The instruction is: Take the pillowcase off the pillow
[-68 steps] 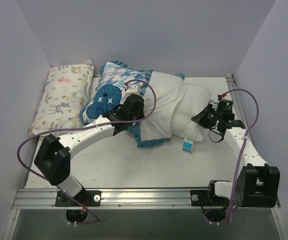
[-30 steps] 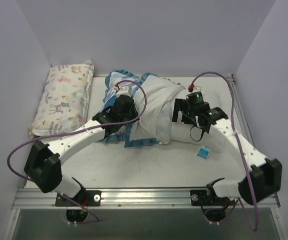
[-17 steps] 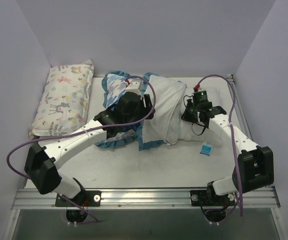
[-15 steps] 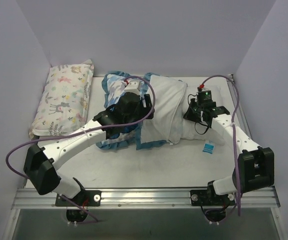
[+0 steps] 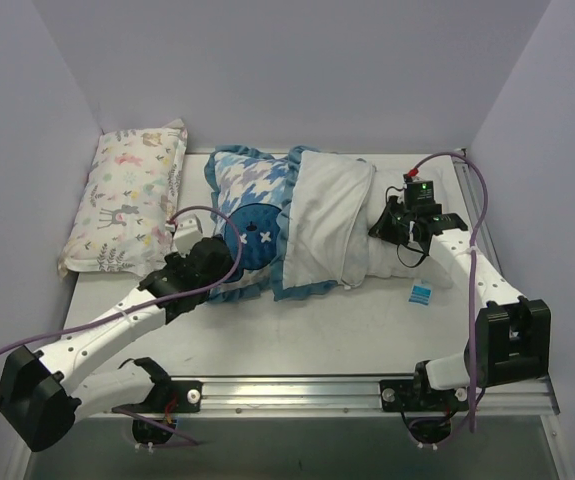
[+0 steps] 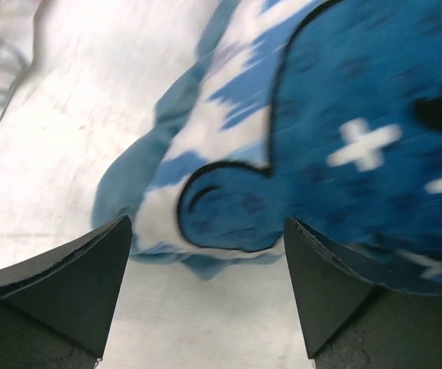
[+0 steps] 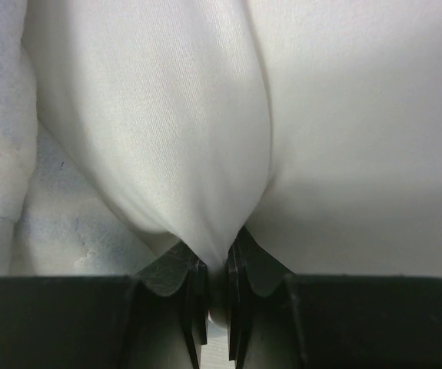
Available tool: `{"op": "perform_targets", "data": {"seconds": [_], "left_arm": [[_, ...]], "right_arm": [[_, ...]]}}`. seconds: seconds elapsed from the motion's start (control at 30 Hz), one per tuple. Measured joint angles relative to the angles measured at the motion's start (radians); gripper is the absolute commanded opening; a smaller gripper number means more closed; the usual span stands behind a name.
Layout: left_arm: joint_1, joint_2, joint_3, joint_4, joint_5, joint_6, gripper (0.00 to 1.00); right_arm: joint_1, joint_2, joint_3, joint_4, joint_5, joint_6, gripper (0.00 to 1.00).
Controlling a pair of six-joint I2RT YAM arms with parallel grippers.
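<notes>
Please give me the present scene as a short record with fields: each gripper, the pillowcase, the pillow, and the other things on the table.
left gripper: open, empty, low by the bear corner of the pillowcase
right gripper: shut on a fold of the pillow
pillowcase: blue-and-white houndstooth fabric, ruffled trim; partly on the pillow, white reverse turned back in the middle
pillow: plump, plain white; right end exposed
other: pastel animal-print pillow at far left; small blue-and-white tag on the grey table

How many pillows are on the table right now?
2. The animal-print pillow lies at the far left. The white pillow lies right of centre, its left part inside the pillowcase, its right end pinched in the right pincer. No other shows.
</notes>
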Motion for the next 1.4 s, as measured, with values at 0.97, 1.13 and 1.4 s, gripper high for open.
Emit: {"op": "perform_targets", "data": {"seconds": [0.97,1.13,1.4], "left_arm": [[0.365,-0.055,-0.171,0.173,0.195,0.014,0.00],[0.585,-0.124,-0.134,0.082,0.129,0.010,0.00],[0.577,-0.085,-0.101,0.158,0.351,0.107,0.69]], "right_arm": [[-0.161,-0.011,0.053,-0.091,-0.116,0.011,0.00],[-0.249,-0.031,0.053,-0.113,-0.087,0.011,0.00],[-0.190,-0.039,0.053,-0.118,-0.055,0.010,0.00]]}}
